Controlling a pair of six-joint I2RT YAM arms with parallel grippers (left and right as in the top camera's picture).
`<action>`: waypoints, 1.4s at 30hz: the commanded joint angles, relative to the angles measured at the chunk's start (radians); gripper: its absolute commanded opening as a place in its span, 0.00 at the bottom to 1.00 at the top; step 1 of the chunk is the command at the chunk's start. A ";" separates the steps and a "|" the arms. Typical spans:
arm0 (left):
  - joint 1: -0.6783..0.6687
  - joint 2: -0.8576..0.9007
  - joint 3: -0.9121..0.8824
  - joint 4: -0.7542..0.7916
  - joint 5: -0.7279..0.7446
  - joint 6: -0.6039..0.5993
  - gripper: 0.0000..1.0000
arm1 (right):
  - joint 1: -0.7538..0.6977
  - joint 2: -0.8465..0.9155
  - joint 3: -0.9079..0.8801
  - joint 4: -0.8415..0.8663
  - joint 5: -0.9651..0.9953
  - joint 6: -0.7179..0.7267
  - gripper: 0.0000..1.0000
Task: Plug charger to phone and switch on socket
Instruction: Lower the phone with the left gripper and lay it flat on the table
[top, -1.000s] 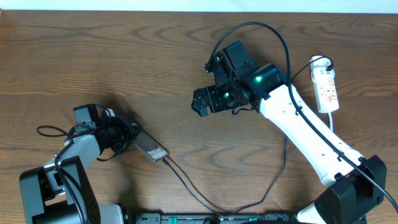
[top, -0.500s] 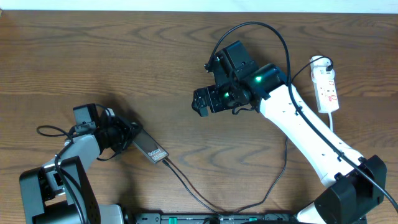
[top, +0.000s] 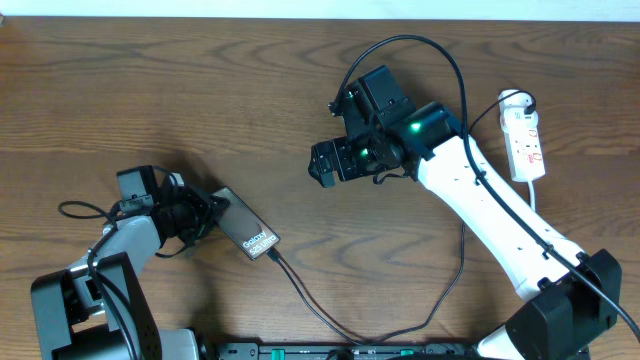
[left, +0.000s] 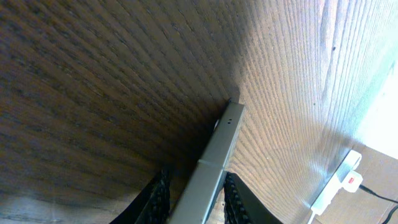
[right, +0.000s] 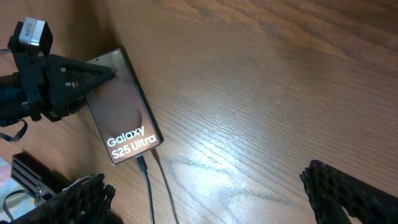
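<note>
We are viewing the phone resting on the desk at lower left, with the tip of the charger meeting its lower end. The left gripper is straddling the phone's upper end; we cannot tell whether its jaws are pressing it. The right gripper is hovering mid-desk, jaws spread wide, grasping nothing. The socket is lying near the far right edge, well apart.
</note>
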 joint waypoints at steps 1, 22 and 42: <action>-0.001 0.016 -0.014 -0.024 -0.081 -0.001 0.28 | 0.008 -0.016 0.009 -0.003 0.004 0.006 0.99; -0.001 0.016 -0.014 -0.034 -0.081 0.000 0.41 | 0.008 -0.016 0.008 -0.008 0.005 0.006 0.99; 0.008 -0.281 0.013 -0.086 -0.089 0.178 0.84 | 0.008 -0.016 0.008 -0.023 0.061 -0.008 0.99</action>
